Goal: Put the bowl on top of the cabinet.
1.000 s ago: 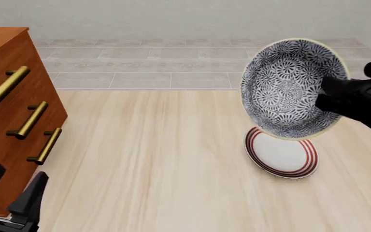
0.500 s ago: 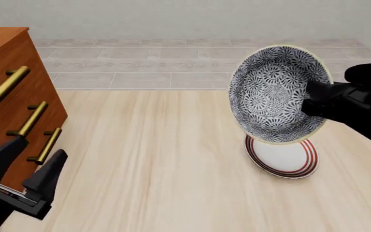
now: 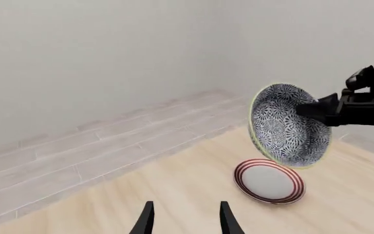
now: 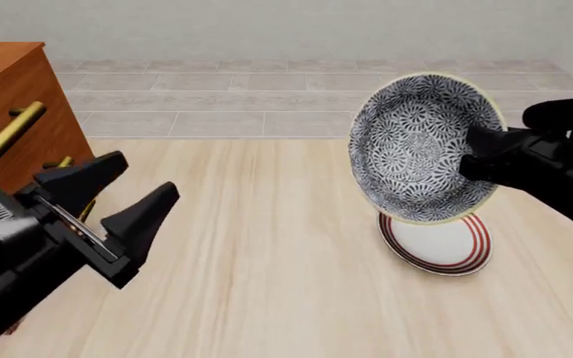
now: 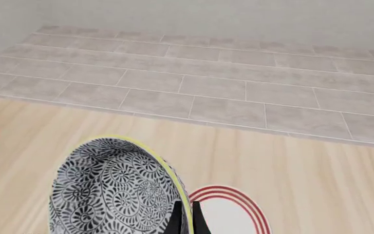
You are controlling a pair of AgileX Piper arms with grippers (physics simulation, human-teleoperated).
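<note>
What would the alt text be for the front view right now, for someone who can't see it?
The right hand holds the patterned bowl by its rim, tipped on edge in the air above a red-ringed plate on the wooden table. The left hand hangs open in front of the brown cabinet at the left.

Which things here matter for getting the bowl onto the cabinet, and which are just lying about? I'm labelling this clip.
In the job:
- bowl, tilted, lifted off the table
- right gripper, clamped on its rim
- cabinet, at the table's left
- left gripper, open

Lying about:
- red-ringed plate, beneath the bowl
</note>
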